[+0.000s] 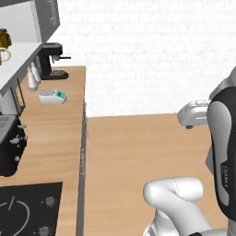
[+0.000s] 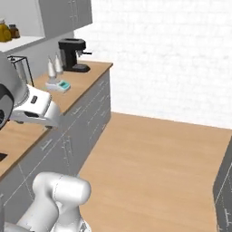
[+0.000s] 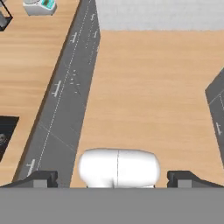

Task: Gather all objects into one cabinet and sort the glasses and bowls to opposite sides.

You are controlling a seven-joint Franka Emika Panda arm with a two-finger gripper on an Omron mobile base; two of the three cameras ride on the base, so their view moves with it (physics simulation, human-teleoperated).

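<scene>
Overhead, the claw (image 3: 112, 177) hangs with its 2 fingers apart — gripping nothing — above wooden floor (image 3: 148, 87) beside the worktop (image 3: 30, 65).

A kitchen — wooden counter (image 1: 50, 133), coffee machine (image 2: 72, 54), hob (image 1: 27, 207).

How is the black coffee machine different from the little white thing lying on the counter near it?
The coffee machine is black and stands tall at the far end of the counter, by the wall; the little white box is pale with a teal patch. The machine towers upright, while the box lies low and flat. The box sits nearer the robot than the machine does. Both rest on the same wooden counter.
</scene>
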